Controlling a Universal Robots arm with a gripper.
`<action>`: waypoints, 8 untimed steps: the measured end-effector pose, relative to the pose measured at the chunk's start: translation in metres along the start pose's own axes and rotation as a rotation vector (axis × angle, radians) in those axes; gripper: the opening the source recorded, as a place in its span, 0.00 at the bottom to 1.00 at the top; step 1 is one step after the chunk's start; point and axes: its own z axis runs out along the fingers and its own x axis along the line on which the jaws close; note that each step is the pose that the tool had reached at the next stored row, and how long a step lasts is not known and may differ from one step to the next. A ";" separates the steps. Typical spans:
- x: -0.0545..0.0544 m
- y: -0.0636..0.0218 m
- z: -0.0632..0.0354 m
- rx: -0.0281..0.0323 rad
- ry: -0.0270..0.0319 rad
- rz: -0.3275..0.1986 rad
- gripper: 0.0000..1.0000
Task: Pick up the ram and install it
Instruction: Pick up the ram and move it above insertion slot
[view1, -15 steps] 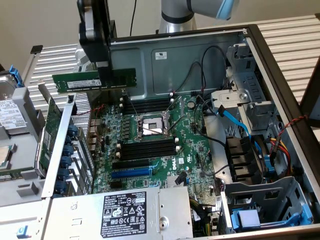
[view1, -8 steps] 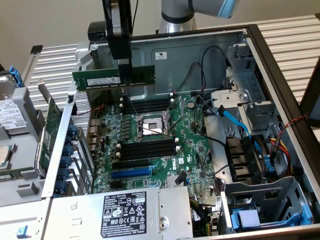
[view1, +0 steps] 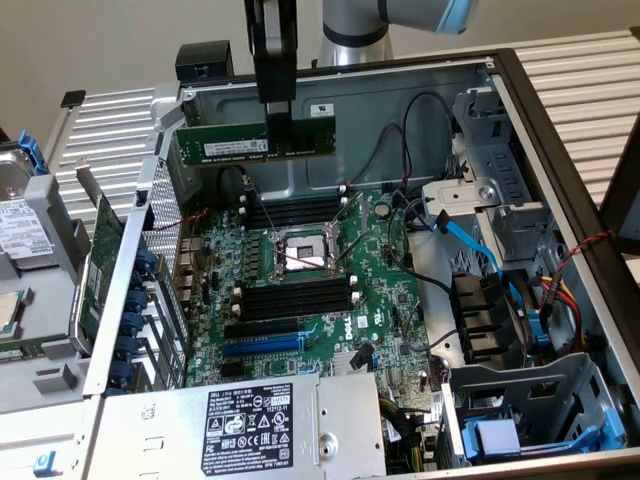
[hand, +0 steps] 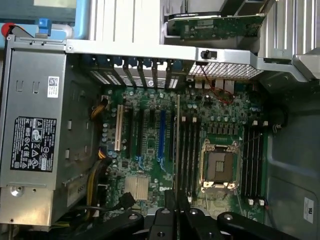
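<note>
The ram (view1: 255, 141) is a long green stick with a white label. It hangs level in the air above the back of the open computer case, over the motherboard (view1: 300, 300). My gripper (view1: 277, 122) comes down from above and is shut on the stick's upper edge, right of its middle. In the wrist view the ram (hand: 177, 145) shows edge-on as a thin line running out from my gripper (hand: 177, 201). There it lies over the board beside one bank of black memory slots (hand: 190, 155). Both slot banks (view1: 295, 212) (view1: 295, 296) flank the CPU socket (view1: 300, 252).
A large green expansion card (view1: 100, 262) with a metal bracket leans outside the case at the exterior view's left. The grey power supply (view1: 250, 425) sits at the front. Cables, a blue SATA lead (view1: 462, 238) and drive cages crowd the exterior view's right.
</note>
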 end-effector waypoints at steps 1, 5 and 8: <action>-0.003 -0.0002 0.0006 0.0003 -0.0001 0.000 0.13; -0.015 -0.0006 0.0031 0.0018 -0.0004 0.000 0.13; -0.024 -0.0011 0.0051 0.0038 -0.0004 0.000 0.13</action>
